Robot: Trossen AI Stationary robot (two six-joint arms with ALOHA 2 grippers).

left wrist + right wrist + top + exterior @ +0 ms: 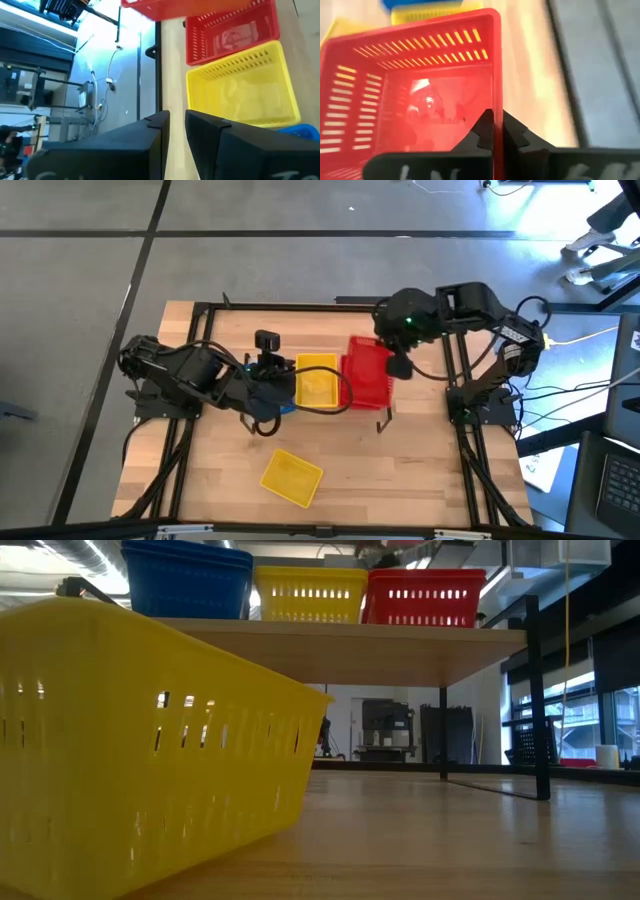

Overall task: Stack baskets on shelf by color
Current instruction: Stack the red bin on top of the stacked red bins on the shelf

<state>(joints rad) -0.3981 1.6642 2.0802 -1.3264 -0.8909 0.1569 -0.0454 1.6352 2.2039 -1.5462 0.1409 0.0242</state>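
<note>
On the shelf (400,650) stand, side by side, a blue basket (187,580), a yellow basket (316,383) and a red basket (232,35). Another yellow basket (291,476) lies on the tabletop near the front edge and fills the low view's left. My right gripper (493,125) is shut on a second red basket (420,95), held above the red one on the shelf. My left gripper (177,125) hovers at the shelf's blue end, its fingers a narrow gap apart, with nothing between them. The blue basket is mostly hidden under it in the high view. My right gripper pinches the red basket's side wall (493,97) at the rim, one finger inside the basket and one outside. The fingers come from above, pointing down. The basket is lifted clear, roughly level, its underside (200,7) above the red basket on the shelf.
The shelf's thin black legs (540,700) stand on the wooden tabletop (400,470). The table's black frame rails run along both sides (470,460). Bare wood lies in front of the shelf, right of the loose yellow basket.
</note>
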